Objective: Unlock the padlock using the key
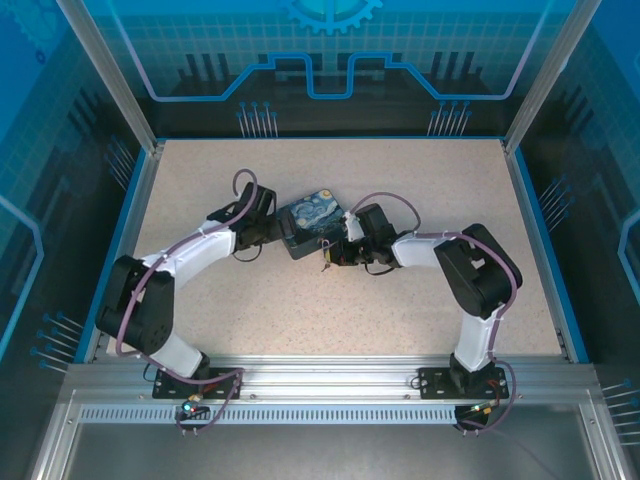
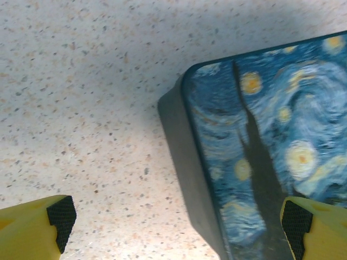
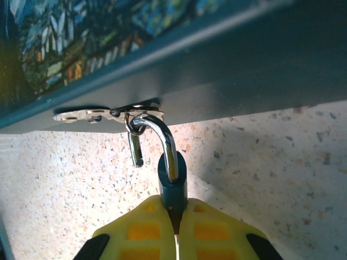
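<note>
The dark padlock [image 3: 172, 181] hangs by its silver shackle [image 3: 157, 132] from the metal hasp [image 3: 108, 115] on the side of the blue painted box [image 1: 312, 222]. One shackle leg sits in the lock body and the other end hangs free. My right gripper [image 3: 174, 233] is just below the lock, shut on the key [image 3: 174, 219], a thin dark sliver that runs up into the bottom of the lock body. My left gripper [image 2: 179, 219] is open. Its yellow fingers [image 2: 32, 230] straddle a corner of the box [image 2: 260, 135] and touch nothing.
The box lies mid-table between the two arms on the speckled tabletop [image 1: 400, 180]. The left gripper [image 1: 268, 232] is at its left side and the right gripper [image 1: 338, 255] at its near side. Blue enclosure walls [image 1: 560, 250] ring the table.
</note>
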### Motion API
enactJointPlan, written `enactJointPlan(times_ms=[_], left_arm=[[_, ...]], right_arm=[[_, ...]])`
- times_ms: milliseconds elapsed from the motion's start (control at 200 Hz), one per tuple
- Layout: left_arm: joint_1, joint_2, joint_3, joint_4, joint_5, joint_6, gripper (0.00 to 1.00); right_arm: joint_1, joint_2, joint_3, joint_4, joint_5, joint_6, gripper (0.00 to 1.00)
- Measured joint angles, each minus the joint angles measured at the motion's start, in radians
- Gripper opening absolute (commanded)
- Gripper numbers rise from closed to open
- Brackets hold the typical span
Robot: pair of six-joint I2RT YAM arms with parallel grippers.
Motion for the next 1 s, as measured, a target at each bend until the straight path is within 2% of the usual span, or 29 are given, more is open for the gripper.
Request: enactJointPlan(times_ms=[305, 700, 1000], left_arm=[[-0.037, 0.061, 0.022, -0.015, -0.069, 0.015, 0.99], [-0.046, 0.074, 0.012, 0.038, -0.065, -0.002, 0.97], [-0.046, 0.088, 0.003, 0.096, -0.048, -0.011, 0.9]], right_arm=[[0.011, -0.008, -0.013, 0.033, 0.021, 0.246, 0.0], [0.034, 0.034, -0.109, 0.344, 0.072, 0.647, 0.0], [0.059, 0.075, -0.109, 0.457, 0.163, 0.763, 0.0]])
